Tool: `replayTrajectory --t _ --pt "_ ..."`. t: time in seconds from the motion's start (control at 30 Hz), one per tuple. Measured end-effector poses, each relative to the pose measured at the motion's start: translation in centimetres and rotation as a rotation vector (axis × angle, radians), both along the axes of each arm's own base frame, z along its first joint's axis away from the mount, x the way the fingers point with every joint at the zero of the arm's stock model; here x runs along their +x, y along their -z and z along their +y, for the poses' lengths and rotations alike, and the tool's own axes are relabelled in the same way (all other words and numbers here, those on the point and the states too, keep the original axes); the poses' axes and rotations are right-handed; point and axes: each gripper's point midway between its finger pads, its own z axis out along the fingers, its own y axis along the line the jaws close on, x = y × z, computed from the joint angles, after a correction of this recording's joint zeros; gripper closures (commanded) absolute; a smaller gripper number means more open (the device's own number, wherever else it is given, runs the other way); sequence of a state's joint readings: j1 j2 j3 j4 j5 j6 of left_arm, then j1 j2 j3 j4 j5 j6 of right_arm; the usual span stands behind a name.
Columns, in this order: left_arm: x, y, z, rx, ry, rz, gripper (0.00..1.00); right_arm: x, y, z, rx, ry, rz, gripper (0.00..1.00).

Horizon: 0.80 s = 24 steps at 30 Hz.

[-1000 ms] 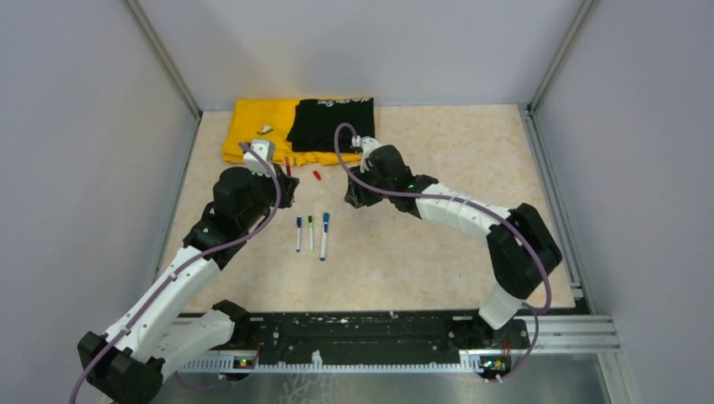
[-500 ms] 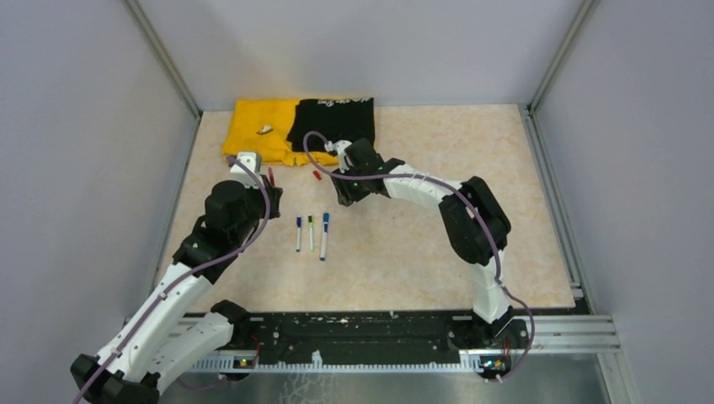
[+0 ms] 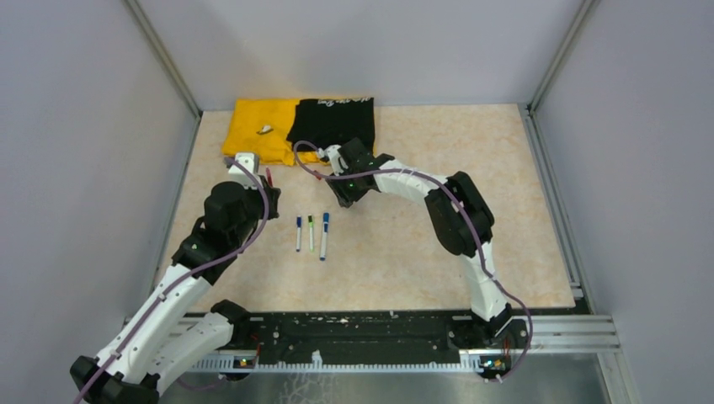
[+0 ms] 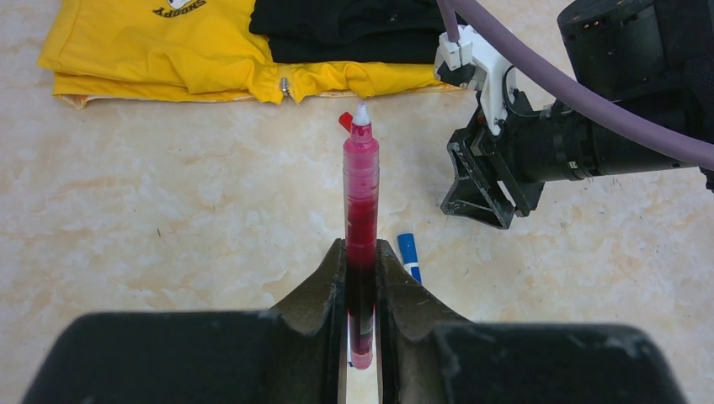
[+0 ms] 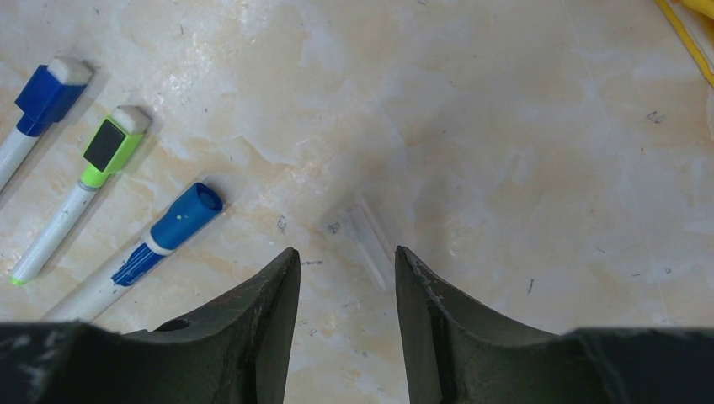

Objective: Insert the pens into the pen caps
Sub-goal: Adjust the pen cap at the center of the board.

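The likeliest failure is a miss at the mating. The left gripper (image 4: 361, 252) has its fingers clamped on the rear part of the slim red marker pen (image 4: 361, 181), so most of the barrel sticks out unsupported ahead of the jaws. A push against a cap could pivot or slide the pen in the grip rather than seat it. The tiny red plastic cap (image 4: 345, 121) lies loose on the beige marbled table (image 4: 168, 210). In the left wrist view it sits just past the pen's white tip, near the hem of the folded yellow cloth (image 4: 168, 59), and a clumsy pinch could roll it against or under that hem. The right gripper (image 5: 345, 252) hovers low over the table, fingers apart with a small clear plastic piece between them. It is near the held pen, so the 2 arms could knock each other on the approach. The red pen is uncapped, with a translucent barrel and darker ink towards the gripped end. 3 white-barrelled pens (image 3: 311, 234) lie side by side on the table between the arms.
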<state>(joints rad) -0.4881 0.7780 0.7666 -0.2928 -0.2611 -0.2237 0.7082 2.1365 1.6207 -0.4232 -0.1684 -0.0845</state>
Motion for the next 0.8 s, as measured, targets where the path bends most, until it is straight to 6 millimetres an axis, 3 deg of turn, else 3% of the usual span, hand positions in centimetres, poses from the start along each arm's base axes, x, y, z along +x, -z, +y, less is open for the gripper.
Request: replayTrajectory --t 0.53,0.8 --pt "0.3 0.8 -0.2 0.005 0.0 0.027 1.0 0.3 1.3 -0.4 -0.066 -0.035 0.007 0.65" --pt "0.4 1.0 -0.4 0.005 0.004 0.034 1.0 0.7 1.7 -1.2 -0.12 -0.024 -0.012 0.79"
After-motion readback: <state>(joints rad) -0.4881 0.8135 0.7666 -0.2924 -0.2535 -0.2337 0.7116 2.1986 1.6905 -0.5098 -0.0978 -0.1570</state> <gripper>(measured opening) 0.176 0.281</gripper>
